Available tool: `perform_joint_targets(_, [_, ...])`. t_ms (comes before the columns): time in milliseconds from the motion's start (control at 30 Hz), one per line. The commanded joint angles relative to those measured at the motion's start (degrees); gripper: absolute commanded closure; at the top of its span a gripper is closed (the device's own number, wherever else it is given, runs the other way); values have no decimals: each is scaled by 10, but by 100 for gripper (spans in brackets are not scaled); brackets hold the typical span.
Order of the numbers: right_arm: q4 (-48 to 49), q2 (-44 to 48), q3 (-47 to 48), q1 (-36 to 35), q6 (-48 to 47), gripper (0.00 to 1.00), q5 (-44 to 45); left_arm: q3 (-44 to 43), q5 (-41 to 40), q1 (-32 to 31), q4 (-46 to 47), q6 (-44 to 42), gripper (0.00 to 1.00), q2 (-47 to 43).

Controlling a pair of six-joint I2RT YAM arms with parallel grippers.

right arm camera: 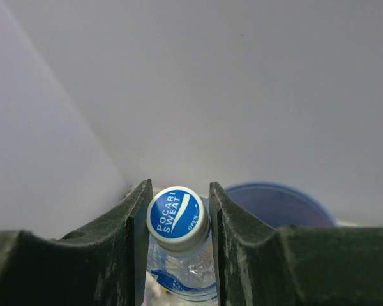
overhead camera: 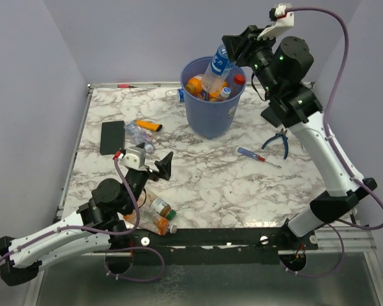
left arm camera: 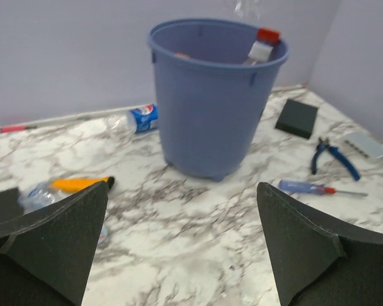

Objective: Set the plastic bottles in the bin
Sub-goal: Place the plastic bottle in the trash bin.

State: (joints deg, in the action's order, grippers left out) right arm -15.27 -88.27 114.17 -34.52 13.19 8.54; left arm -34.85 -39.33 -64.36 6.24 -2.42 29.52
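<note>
The right end effector (right arm camera: 179,188) is gripping a blue-label bottle (overhead camera: 219,62) at its cap end, the fingers pinching in from either side, so the body is hanging free below and pointing down toward the bin (overhead camera: 210,118). Holding the stiff top rather than the thin, crushable wall is probably giving a surer hold, and it should be letting the bottle fall straight once the fingers part. From above, the bottle's lower end is overlapping the bin's mouth. Whether it is dipping below the rim I cannot tell. The binned bottles (overhead camera: 196,84) are crowding up to the rim, which is likely why this one is being carried high. The left end effector (left arm camera: 182,185) is standing wide open with nothing between its fingers, high over the table (overhead camera: 210,185) and facing the bin. It is probably readying for another pick. A pair of bottles (overhead camera: 159,206) is lying just beside the left arm's base, a crushed bottle (overhead camera: 135,132) is lying next to the black slab (overhead camera: 112,137), and a stray bottle (left arm camera: 137,118) is lying near the bin's far-left side, all waiting to be binned.
</note>
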Motion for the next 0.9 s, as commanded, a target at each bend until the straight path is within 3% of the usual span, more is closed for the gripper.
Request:
perform_joint_targets(0, [175,-74,14,23,-49,99,82,72,-95,-2,11,-22,1,-60])
perform_joint_targets(167, [260,-154,19,59,-91,99,84,96,-102,-2,21,-24,1,-90])
perform_joint_targets(300, [255,-198,28,80,-83,99,56,92,-97,-2,15,-19,1,-85])
perform_joint_targets(567, [261,-211,-66,81,-98,99,46,92,-80,-2,8,-9,1,-78])
perform_joint_targets(867, [208,-198,-133,96,47,99,-6,91,-70,-2,8,-14,1,-55])
